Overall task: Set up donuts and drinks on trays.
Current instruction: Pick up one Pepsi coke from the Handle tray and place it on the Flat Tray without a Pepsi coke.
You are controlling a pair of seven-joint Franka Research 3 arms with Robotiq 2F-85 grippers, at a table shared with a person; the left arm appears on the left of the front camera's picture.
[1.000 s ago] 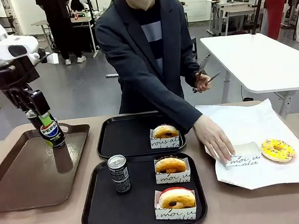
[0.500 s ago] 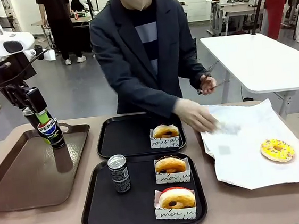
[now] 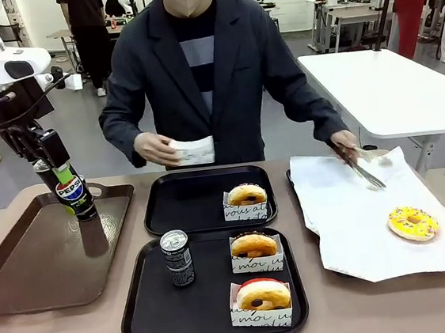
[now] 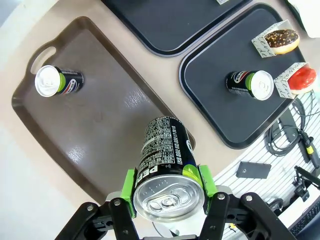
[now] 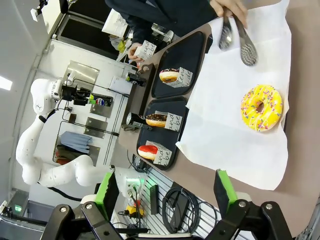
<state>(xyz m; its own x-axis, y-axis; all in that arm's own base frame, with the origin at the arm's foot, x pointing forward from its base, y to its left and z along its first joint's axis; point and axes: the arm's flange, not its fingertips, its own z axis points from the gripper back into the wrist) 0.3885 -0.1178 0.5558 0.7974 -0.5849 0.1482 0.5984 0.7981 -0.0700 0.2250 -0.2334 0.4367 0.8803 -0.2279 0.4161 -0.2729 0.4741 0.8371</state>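
Two black square plastic trays hold three paper-sleeved ring donuts and one dark grey patterned can; a fourth, yellow-iced donut lies on white paper. The left tool is clamped on a slim black Pepsi can above the long brown tray, where a second Pepsi can stands; the right tool gapes empty.

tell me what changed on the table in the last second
The person's hand lifted the empty paper sleeve off the white paper sheet and drew it back to the chest. The other hand brought the tongs down over the sheet. Unchanged: left gripper holding the Pepsi can above the brown tray, donuts, grey can.
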